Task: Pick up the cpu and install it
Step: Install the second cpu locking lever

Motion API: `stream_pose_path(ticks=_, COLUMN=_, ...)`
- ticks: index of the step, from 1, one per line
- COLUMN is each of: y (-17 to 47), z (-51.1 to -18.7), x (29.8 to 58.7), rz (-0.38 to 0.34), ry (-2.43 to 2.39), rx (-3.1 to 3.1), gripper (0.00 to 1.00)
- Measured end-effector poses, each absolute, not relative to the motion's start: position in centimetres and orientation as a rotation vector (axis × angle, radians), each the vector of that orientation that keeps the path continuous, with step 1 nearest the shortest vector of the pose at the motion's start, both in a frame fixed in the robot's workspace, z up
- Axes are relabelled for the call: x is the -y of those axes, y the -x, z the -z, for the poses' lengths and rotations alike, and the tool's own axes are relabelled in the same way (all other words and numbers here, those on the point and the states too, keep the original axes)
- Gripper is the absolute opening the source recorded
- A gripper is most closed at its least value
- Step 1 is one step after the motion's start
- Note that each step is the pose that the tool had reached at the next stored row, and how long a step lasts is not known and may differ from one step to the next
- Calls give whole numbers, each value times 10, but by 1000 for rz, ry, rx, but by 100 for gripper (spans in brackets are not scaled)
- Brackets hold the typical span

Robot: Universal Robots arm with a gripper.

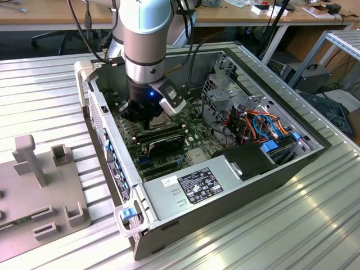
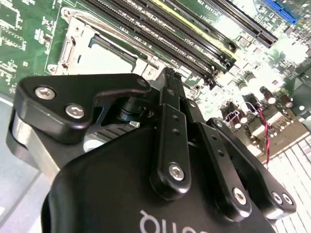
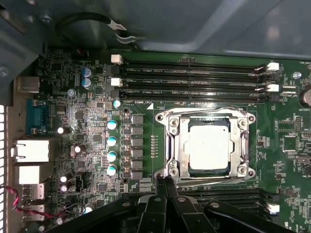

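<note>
Down inside the open computer case [image 1: 236, 185], the gripper [image 3: 164, 180] hangs just above the motherboard [image 3: 97, 145], its two slim black fingers [image 3: 170, 187] pressed together with nothing between them. In the first wrist view the tips of the jaws meet at a corner of the socket frame [image 3: 171, 145]; whether they touch it I cannot tell. In the second wrist view the same fingers [image 2: 171, 104] rise as flat black bars held with bright screws, next to a rounded black linkage plate [image 2: 73, 104].

The cpu [image 3: 209, 146] lies flat in the socket, a pale silver-grey square with a dull, smooth metal top, set level and framed all round by the shiny hinged frame with a screw at each corner. In the second wrist view it [image 2: 104, 59] shows as a bright patch inside the frame, just beyond the gripper.

Long dark memory slots [image 3: 194, 80] with white end clips run just beside one edge of the socket, and another such slot [image 3: 233, 196] lies at the opposite edge. A row of small silver capacitors [image 3: 112, 148] and dark square blocks stands on a third side. In the exterior view, the case's metal walls close in around the arm [image 1: 145, 45]; a grey power supply [image 1: 197, 188] fills the near end, and orange and blue cables [image 1: 261, 124] crowd the exterior view's right. The case sits on a ribbed aluminium desk [image 1: 270, 236].
</note>
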State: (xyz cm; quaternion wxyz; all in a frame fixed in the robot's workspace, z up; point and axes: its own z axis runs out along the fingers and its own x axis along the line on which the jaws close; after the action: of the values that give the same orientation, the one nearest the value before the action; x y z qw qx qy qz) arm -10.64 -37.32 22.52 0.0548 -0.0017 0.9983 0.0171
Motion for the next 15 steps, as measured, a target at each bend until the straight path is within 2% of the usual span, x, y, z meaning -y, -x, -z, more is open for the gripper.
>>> stream_pose_path(ticks=15, y=103, z=-226, x=373, rz=-52, ry=4, rx=-3060, gripper=11)
